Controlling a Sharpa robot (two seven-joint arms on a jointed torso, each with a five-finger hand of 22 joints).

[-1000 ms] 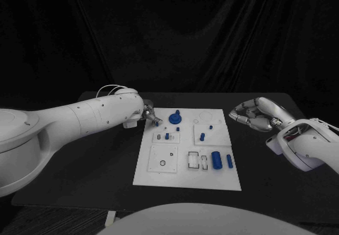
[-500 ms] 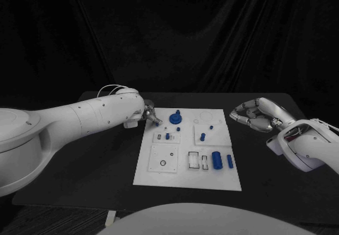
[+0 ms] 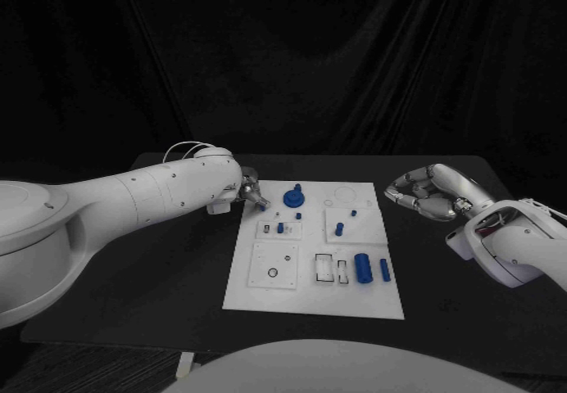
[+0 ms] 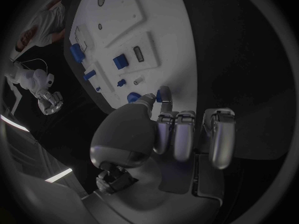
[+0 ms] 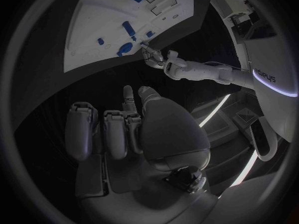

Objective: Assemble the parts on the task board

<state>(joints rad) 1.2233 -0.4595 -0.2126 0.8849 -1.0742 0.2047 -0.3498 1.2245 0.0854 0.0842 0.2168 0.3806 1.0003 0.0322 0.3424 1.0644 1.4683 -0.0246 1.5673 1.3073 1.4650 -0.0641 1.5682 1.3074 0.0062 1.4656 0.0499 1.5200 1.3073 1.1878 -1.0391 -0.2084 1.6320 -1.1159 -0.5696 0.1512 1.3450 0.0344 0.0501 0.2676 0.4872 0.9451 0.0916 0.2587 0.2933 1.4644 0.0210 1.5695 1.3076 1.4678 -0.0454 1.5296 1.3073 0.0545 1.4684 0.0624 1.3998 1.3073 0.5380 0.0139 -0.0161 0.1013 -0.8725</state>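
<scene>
The white task board (image 3: pixel 310 296) lies in the middle of the black table. On it stand a blue round knob (image 3: pixel 294 197), several small blue pegs such as the one by the middle (image 3: pixel 338 229), and a thick blue cylinder (image 3: pixel 363 268) beside a thin one (image 3: pixel 384 269). My left hand (image 3: pixel 249 194) hovers at the board's far left corner and pinches a small blue part (image 4: pixel 164 93) between thumb and a fingertip. To the right of the board, my right hand (image 3: pixel 423 196) hangs above the table with its fingers curled in and nothing in them.
Flat white sub-plates with slots and holes (image 3: pixel 274 268) cover the board's near half. Bare black table (image 3: pixel 154 270) runs along both sides of the board. Dark curtain hangs behind the table.
</scene>
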